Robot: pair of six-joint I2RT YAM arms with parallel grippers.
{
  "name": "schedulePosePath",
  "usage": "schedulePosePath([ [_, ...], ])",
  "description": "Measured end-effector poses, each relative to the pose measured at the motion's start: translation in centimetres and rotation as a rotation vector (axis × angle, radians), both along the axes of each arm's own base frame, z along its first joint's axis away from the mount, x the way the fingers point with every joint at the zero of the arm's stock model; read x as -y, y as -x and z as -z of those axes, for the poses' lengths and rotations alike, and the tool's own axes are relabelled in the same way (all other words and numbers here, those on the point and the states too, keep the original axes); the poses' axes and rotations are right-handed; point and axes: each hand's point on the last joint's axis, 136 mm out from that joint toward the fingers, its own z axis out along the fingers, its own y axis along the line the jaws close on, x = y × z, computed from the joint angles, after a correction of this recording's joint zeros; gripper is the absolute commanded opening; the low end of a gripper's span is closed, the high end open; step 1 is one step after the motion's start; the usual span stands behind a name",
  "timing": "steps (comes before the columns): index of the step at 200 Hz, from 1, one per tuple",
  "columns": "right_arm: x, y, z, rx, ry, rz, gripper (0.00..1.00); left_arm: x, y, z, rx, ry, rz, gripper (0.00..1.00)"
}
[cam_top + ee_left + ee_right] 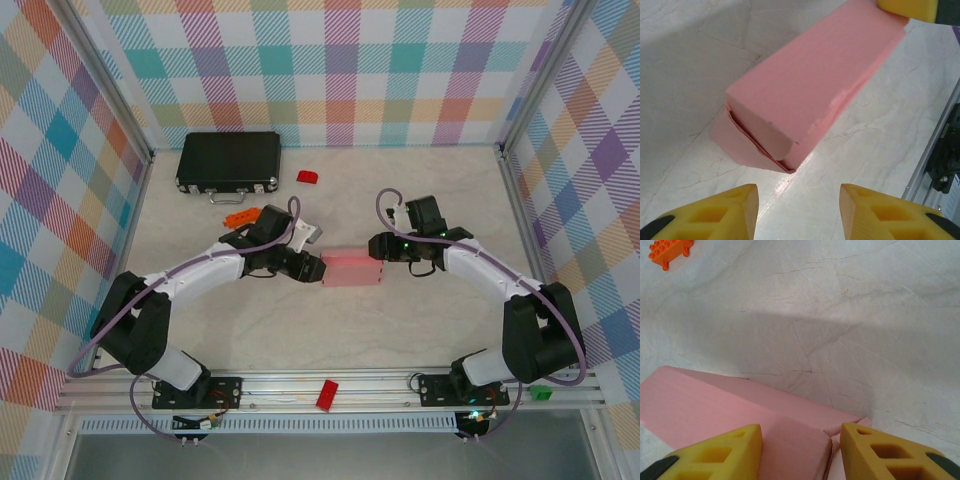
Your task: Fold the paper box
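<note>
1. Left fingers (710, 217) are standing apart with nothing between them, pointing at the near end of the paper box (810, 90) and stopping just short of it.
2. Right fingers (715, 455) are straddling the opposite end, with an end flap sitting in the gap. They are not pinching the card, only framing it.
3. Between the two arms, the paper box is lying at the middle of the bench (300, 340), already formed into a long rectangular shape.
4. At the end facing the left fingers, the closure is gaping: layered card edges are showing, and a lower flap is jutting out onto the bench. One long edge is carrying a small crumple.
5. Closing this loose end is apparently the step in hand. Doing it well is likely calling for the right fingers to brace the far end so the box is not sliding. The left fingers should be coming in low and square to the flap and pressing gently, since thin card creases easily.
6. Farther back, a black case (228, 163), a red block (307, 177) and an orange block (240, 215) are lying well apart from the work.
</note>
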Motion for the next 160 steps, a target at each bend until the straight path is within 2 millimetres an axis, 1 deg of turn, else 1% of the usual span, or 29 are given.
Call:
schedulePosePath([
  [17, 0.0, 0.0, 0.0, 0.0, 0.0, 0.001, 0.45, 0.0, 0.2, -0.4, 0.008, 0.013, 0.001, 0.56],
  [34, 0.0, 0.0, 0.0, 0.0, 0.0, 0.001, 0.45, 0.0, 0.1, -0.9, 0.031, 0.032, -0.005, 0.6],
  [42, 0.0, 0.0, 0.0, 0.0, 0.0, 0.001, 0.45, 0.1, -0.2, -1.3, 0.046, 0.043, -0.015, 0.65],
  [69, 0.0, 0.0, 0.0, 0.005, -0.002, 0.001, 0.45, -0.1, -1.5, -2.8, 0.105, 0.076, -0.093, 0.72],
  [86, 0.0, 0.0, 0.0, 0.006, -0.003, 0.001, 0.45, -0.2, -2.6, -3.4, 0.126, 0.09, -0.159, 0.72],
  [100, 0.0, 0.0, 0.0, 0.006, -0.003, 0.001, 0.45, -0.3, -3.3, -3.4, 0.123, 0.092, -0.204, 0.71],
  [121, 0.0, 0.0, 0.0, 0.006, -0.003, 0.001, 0.45, -0.1, -3.9, -2.0, 0.078, 0.077, -0.241, 0.68],
  [143, 0.0, 0.0, 0.1, 0.007, 0.0, 0.002, 0.45, 0.3, -4.1, 0.0, 0.013, 0.055, -0.246, 0.6],
  [160, 0.1, 0.2, 0.3, 0.002, 0.003, 0.001, 0.46, 0.7, -3.9, 0.3, -0.012, 0.06, -0.232, 0.56],
])
